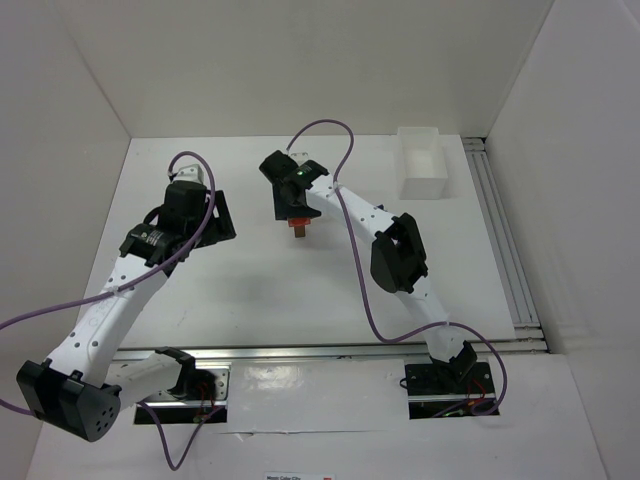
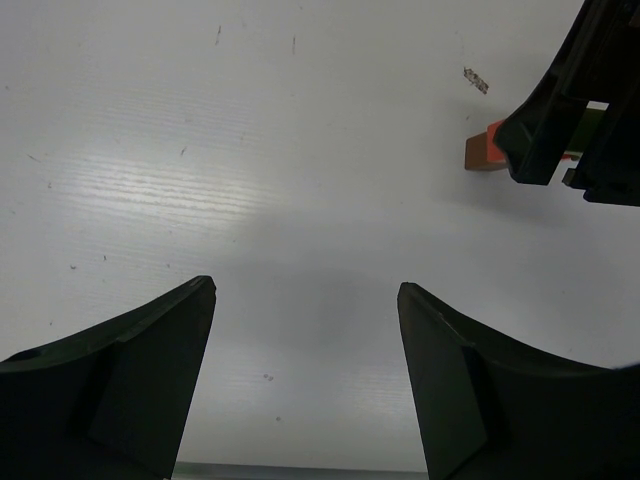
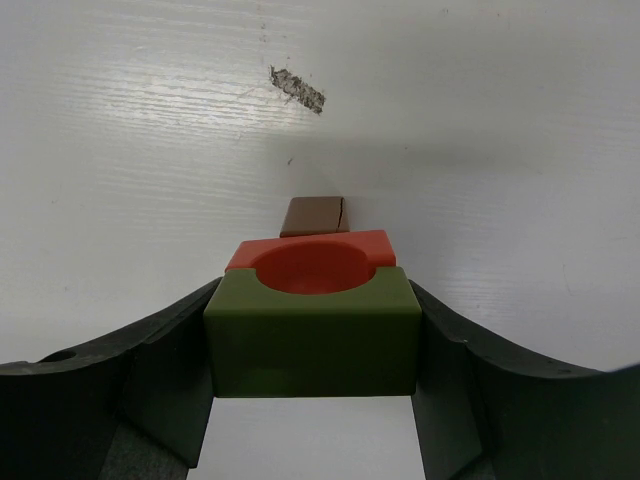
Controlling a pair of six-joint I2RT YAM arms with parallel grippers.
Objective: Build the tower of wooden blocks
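**Grip on green block (image 3: 312, 350), right hand (image 3: 312, 300)**

The hand clamps it across its width, with the notch facing the red block (image 3: 312, 262) that touches it. The brown block (image 3: 314, 216) lies beyond. All three run straight out along the fingers (image 3: 170, 350), mid-table (image 2: 250, 150). Upright or lying: cannot tell. The left hand (image 2: 305, 300) gapes wide, holding nothing.

Matt painted green block (image 3: 310, 350) and red block (image 3: 315, 262) — faintly grained, semi-glossy white table (image 3: 150, 150).

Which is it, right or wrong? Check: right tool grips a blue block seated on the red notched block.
Wrong. The right wrist view shows the right tool gripping a green block, not blue; it is seated on the red notched block.
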